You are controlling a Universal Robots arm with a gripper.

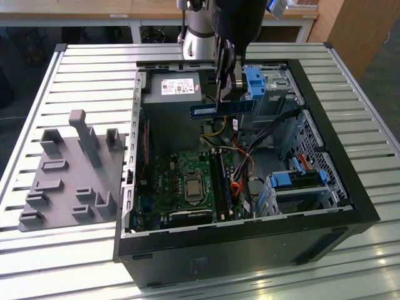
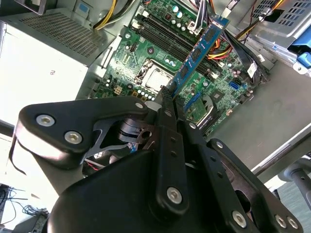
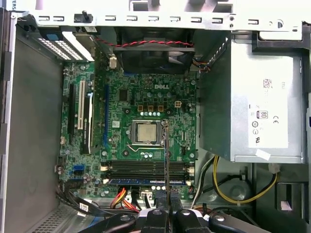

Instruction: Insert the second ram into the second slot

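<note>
second ram (image 1: 206, 110) | clamped between jaws | level, well above motherboard (image 1: 169, 181)

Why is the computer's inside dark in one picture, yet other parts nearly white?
In the exterior view, the ribbed metal table reflects brightly while the black computer case shades its interior; in the second wrist view, the pale power-supply box is washed out beside the black hand gripping the thin blue ram stick; in the first wrist view, the case's slotted metal rail glares white.
</note>
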